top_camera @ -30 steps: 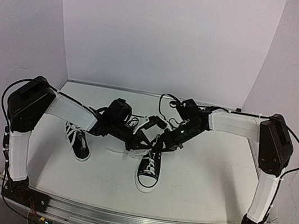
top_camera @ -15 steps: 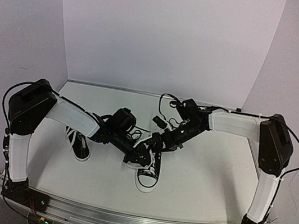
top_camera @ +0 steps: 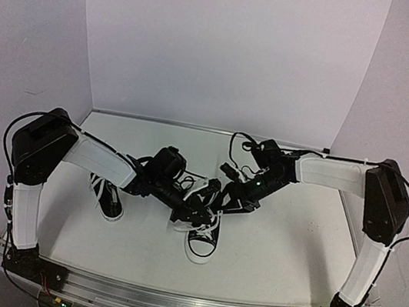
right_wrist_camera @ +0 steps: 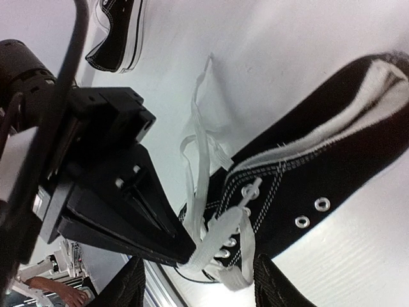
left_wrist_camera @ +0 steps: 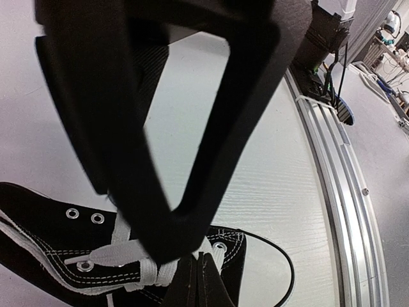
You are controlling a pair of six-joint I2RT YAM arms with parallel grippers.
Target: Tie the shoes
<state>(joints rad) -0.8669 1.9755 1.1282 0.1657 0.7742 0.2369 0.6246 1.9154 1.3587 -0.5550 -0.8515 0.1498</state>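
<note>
Though its lace (right_wrist_camera: 216,231) lies loose, the shoe (top_camera: 203,240) stands upright near the middle of the table (top_camera: 276,243), toe cap toward the arm bases. One white strand trails off onto the table beside it. The left gripper (right_wrist_camera: 189,256) hangs over the eyelets, its jaws together and pinching the lace. The right gripper (right_wrist_camera: 201,272) hovers just beside it, jaws apart and holding nothing. The other shoe (top_camera: 108,199) lies well apart to the left, under the left arm.
</note>
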